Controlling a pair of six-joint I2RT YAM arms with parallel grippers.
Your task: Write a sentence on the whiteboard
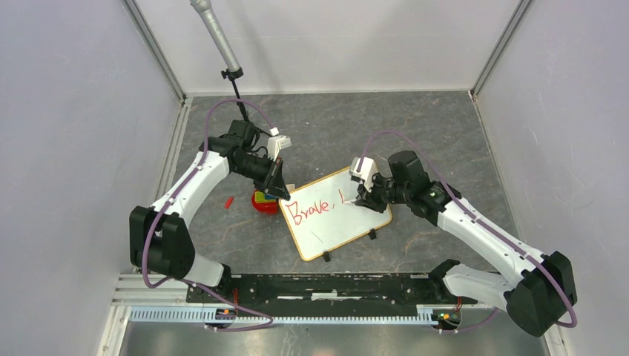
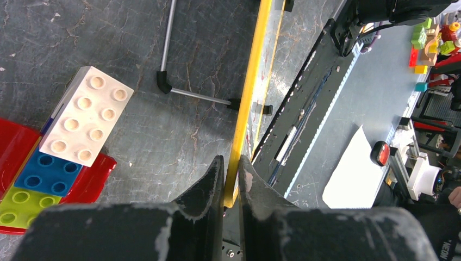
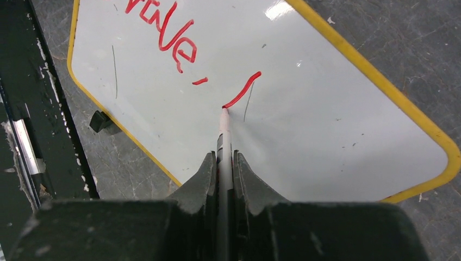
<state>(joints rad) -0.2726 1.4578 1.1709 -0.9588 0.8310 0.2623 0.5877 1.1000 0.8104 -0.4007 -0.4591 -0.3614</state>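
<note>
Closest to the lens, the right gripper (image 3: 223, 163) has its two dark fingers pressed in on a thin white marker (image 3: 224, 130), which runs straight out beyond the fingertips. The marker's tip touches the whiteboard (image 3: 326, 125) at the lower end of a slanting red stroke (image 3: 243, 88). Ahead of this gripper and to its left sits the sentence (image 3: 173, 44) in red handwriting; it reads "Brave," and the slanting stroke stands just past the comma. Left of the fingers, a small black clip foot (image 3: 101, 120) grips the board's yellow frame where it meets the grey stone-patterned table (image 3: 380, 32). The left gripper (image 2: 232, 168) is pinched tight on the board's yellow frame edge (image 2: 249, 81), which runs away from between its fingertips. To the left of those fingers, apart from them, a white studded brick (image 2: 87, 117) lies in a row with a blue brick (image 2: 48, 173) and a green brick (image 2: 19, 204), all three on a red dish (image 2: 93, 175). From above, the whiteboard lies slanted between the two grippers, the left one at its upper left corner and the right one over its upper right part. A small red piece (image 1: 229, 201) lies on the table just left of the dish.
</note>
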